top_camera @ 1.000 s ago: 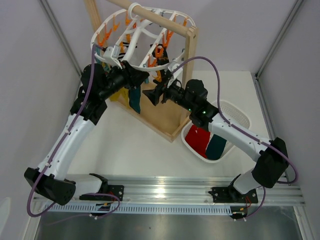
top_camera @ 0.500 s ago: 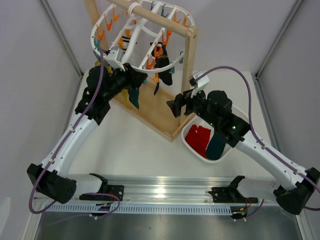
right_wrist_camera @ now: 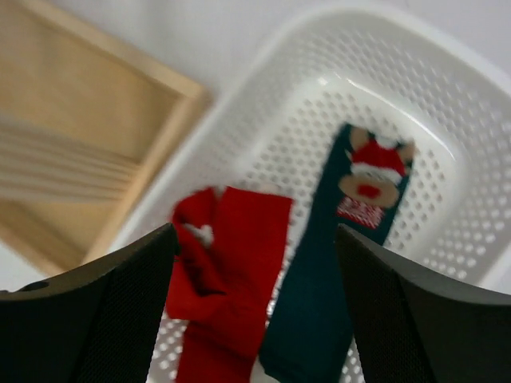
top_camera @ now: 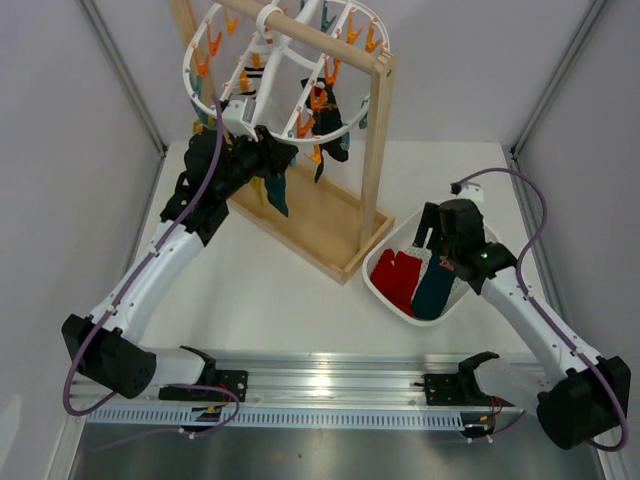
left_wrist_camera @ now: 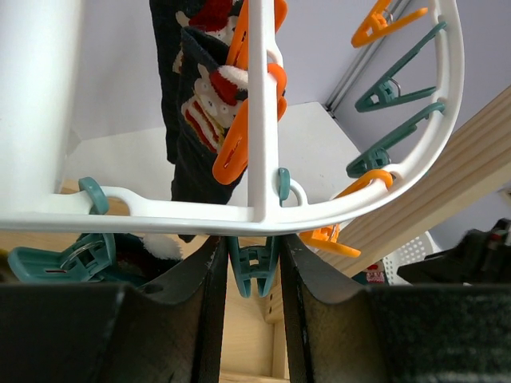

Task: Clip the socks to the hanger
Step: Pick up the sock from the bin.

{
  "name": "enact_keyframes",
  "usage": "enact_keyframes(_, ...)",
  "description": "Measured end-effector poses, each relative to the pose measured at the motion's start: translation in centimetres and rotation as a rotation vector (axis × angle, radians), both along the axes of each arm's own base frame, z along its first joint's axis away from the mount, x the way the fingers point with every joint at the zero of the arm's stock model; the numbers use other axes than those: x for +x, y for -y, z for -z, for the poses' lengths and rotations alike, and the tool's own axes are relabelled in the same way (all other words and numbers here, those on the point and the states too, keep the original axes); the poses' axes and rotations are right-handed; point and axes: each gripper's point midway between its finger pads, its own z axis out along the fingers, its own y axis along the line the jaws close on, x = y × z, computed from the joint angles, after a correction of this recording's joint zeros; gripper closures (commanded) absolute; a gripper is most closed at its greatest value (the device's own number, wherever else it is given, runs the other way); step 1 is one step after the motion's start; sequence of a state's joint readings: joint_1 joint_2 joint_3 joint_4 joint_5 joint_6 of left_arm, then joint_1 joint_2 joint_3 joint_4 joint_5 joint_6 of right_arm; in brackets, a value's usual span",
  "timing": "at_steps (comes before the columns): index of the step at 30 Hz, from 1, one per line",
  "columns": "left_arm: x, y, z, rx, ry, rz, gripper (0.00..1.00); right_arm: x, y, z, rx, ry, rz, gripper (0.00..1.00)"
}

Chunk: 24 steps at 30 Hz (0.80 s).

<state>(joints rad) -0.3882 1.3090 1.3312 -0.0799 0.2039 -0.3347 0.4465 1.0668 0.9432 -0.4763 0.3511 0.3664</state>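
Hanger (left_wrist_camera: 160,211) hangs on wooden rack (top_camera: 375,150), w/ dark sock (top_camera: 332,125) + teal sock (top_camera: 277,190) clipped on. Your L hand (left_wrist_camera: 251,243) is pinched narrow on teal peg (left_wrist_camera: 254,275) under the rim. Red sock (right_wrist_camera: 231,271) + reindeer sock (right_wrist_camera: 335,279) lie in basket (right_wrist_camera: 415,104) on worktop (top_camera: 280,290). Your R hand (right_wrist_camera: 255,231) hovers over basket, wide open, empty.

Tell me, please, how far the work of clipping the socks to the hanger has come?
Done: a dark patterned sock and a teal sock hang from the hanger. In hand: the left end effector grips a teal peg under the rim; the right end effector, open and empty, hovers over the basket. Left: a red sock and a reindeer sock lie in the basket.
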Motion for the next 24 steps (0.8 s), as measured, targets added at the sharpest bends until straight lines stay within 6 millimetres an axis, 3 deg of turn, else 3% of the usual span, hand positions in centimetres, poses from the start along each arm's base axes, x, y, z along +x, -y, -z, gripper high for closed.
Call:
enact_keyframes(7,0.1,0.0,0.0,0.004,0.003,-0.007,0.93,0.5,6.7,8.8,0.032,-0.218,0.259,0.27)
enact_keyframes(13,0.1,-0.1,0.0,0.005,0.002,-0.008,0.93,2.4,9.0,13.9,0.044,-0.314,0.376,0.26)
enact_keyframes(18,0.1,-0.1,0.1,0.006,-0.001,-0.008,0.93,2.6,9.8,17.5,0.055,-0.396,0.422,0.28)
enact_keyframes(20,0.0,-0.1,0.1,0.006,-0.002,-0.008,0.93,2.6,9.8,18.3,0.055,-0.413,0.423,0.34)
enact_keyframes(23,0.0,-0.1,0.1,0.006,-0.003,-0.009,0.93,3.4,9.3,18.1,0.077,-0.392,0.404,0.56)
enact_keyframes(24,0.0,-0.1,0.1,0.006,-0.003,-0.008,0.93,3.5,9.1,18.2,0.085,-0.392,0.396,0.7)
